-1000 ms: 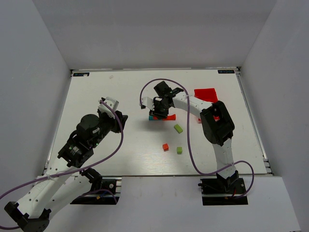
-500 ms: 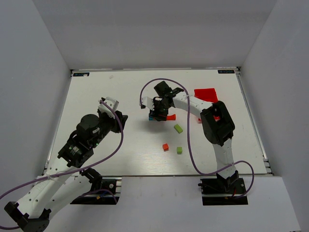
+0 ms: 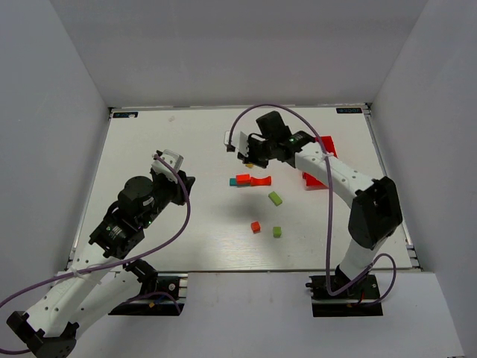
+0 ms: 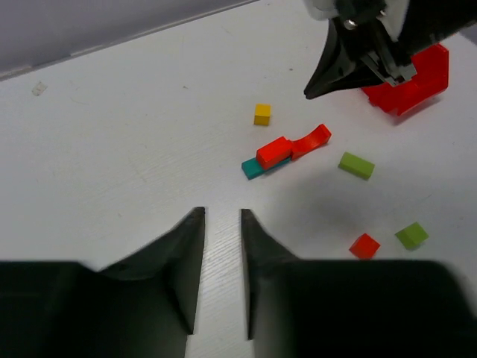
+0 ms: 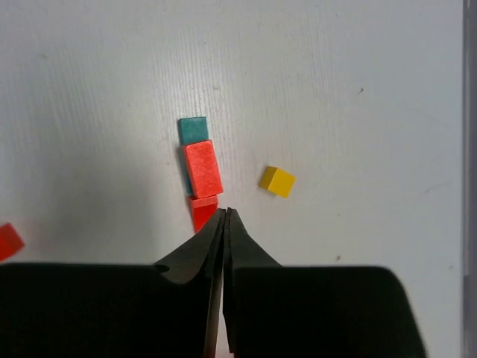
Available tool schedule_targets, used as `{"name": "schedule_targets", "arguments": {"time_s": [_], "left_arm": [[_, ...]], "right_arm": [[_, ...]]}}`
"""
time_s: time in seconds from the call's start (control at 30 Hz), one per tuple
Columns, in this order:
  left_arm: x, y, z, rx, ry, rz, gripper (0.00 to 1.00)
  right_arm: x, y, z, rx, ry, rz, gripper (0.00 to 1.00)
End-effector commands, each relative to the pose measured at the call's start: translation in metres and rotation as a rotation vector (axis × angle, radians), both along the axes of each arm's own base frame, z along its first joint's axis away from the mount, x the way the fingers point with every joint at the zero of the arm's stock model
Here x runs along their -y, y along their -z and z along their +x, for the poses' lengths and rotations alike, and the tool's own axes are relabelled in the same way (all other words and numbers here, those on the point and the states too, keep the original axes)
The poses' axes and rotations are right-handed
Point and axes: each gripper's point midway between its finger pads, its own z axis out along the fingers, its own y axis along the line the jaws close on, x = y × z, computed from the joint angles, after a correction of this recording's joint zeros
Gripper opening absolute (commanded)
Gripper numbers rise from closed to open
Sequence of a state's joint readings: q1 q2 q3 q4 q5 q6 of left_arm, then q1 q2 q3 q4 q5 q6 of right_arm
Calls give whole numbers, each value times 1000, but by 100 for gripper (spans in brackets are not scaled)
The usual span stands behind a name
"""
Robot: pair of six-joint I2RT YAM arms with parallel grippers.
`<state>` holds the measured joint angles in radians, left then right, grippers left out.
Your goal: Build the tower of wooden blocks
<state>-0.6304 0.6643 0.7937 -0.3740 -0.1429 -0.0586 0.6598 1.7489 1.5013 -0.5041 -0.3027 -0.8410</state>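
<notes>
The wood block tower (image 3: 250, 180) lies mid-table: a teal bar (image 5: 194, 130) carries a red block (image 5: 203, 168), with a curved red piece (image 4: 313, 139) at its other end. A yellow cube (image 5: 277, 181) sits just behind it. Loose wood blocks lie nearer the front: a lime-green block (image 3: 276, 198), a red cube (image 3: 256, 227) and a green cube (image 3: 277, 232). My right gripper (image 5: 225, 212) hangs above and behind the tower, shut and empty. My left gripper (image 4: 222, 216) hovers over bare table to the left, jaws a little apart with nothing between them.
A red bin (image 3: 314, 179) stands right of the tower, partly under the right arm. The table's raised rim (image 3: 238, 109) runs along the back, with grey walls at the back, left and right.
My right gripper has left the red block on the teal bar, risen back and to the right, and shut. The left jaws have narrowed slightly.
</notes>
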Motion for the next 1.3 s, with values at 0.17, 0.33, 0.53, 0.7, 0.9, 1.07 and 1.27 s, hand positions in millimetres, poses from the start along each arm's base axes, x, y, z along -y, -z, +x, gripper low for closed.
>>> {"name": "schedule_targets", "arguments": {"time_s": [0.17,0.33,0.53,0.7,0.9,1.07,1.27], "left_arm": [[-1,-1,-3,10,9,-5,0],[-2,-4,-4,18,9,-10,36],[-2,-4,-4,18,9,-10,52],[-2,-4,-4,18,9,-10,53],[-2,-4,-4,18,9,-10,53],[-3,-6,-5,25,9,-15,53],[-3,-6,-5,25,9,-15,53]], "right_arm": [[30,41,-86,-257,-253,-16,18],[45,73,-121,-301,-375,-73,51],[43,84,-145,-327,-395,-62,56],[38,107,-146,-310,-362,-119,60],[28,119,-147,-291,-341,-159,61],[28,127,-148,-290,-331,-196,61],[31,138,-156,-313,-342,-246,61]]}}
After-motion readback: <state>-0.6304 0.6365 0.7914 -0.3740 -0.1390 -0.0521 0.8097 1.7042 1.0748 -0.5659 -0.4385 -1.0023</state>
